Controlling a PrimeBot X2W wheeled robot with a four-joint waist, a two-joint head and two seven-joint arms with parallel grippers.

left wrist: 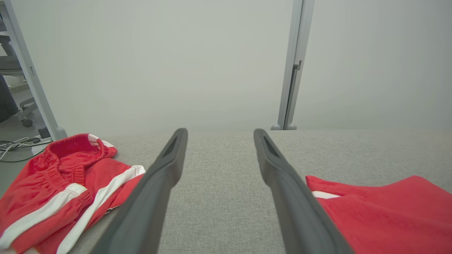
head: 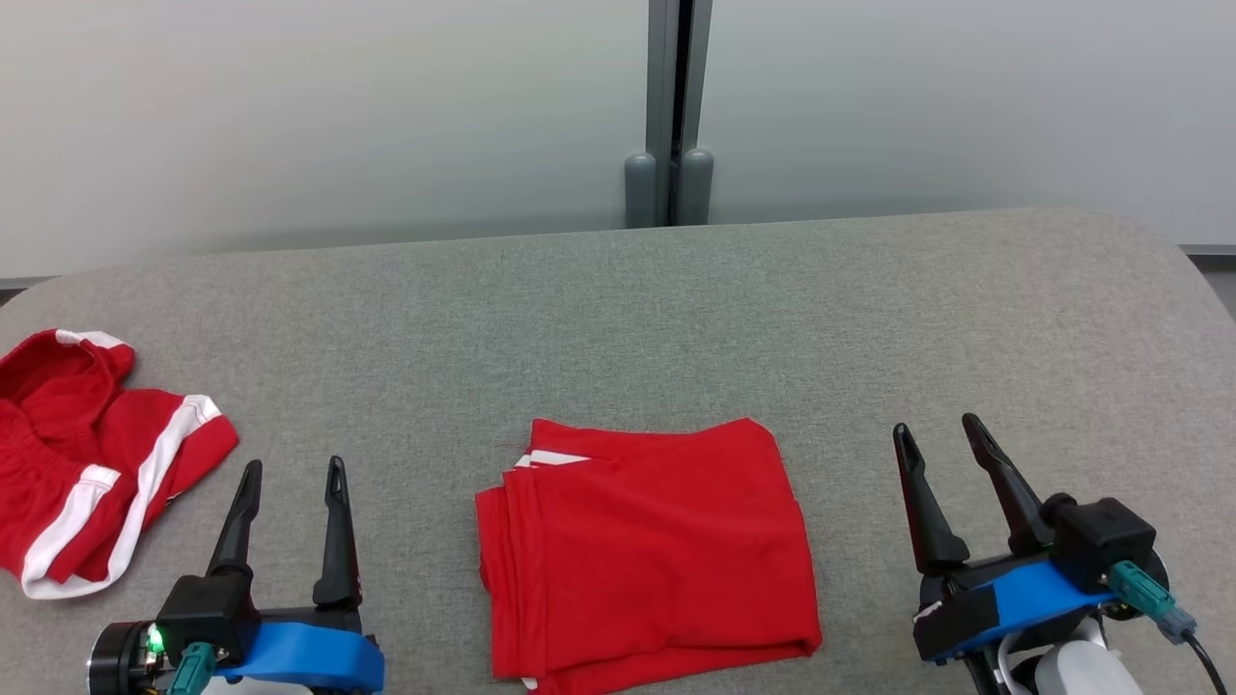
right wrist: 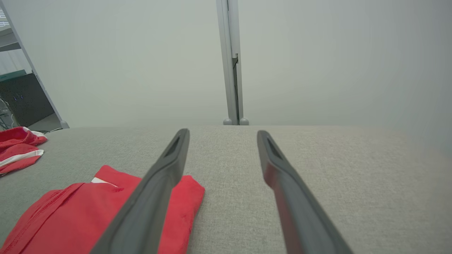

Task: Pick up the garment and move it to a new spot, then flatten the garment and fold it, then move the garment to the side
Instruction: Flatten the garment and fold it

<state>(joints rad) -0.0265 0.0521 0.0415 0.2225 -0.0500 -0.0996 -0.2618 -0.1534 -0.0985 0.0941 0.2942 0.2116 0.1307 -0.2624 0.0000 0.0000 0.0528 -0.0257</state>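
Observation:
A red garment (head: 647, 550) lies folded into a neat rectangle on the grey surface at the near centre, a white stripe showing at its far left corner. In the left wrist view the folded garment (left wrist: 381, 211) is at the lower right, and in the right wrist view the same garment (right wrist: 81, 215) is at the lower left. My left gripper (head: 294, 463) is open to the left of it with nothing between its fingers (left wrist: 166, 169). My right gripper (head: 935, 425) is open to the right of it, also holding nothing, its fingers (right wrist: 169, 165) over bare fabric.
A second red garment with white stripes (head: 87, 454) lies crumpled at the far left edge of the grey padded table (head: 676, 319). Pale partition panels with a grey post (head: 671, 116) stand behind the table. Cables and a chair base (left wrist: 21, 116) show beyond the left edge.

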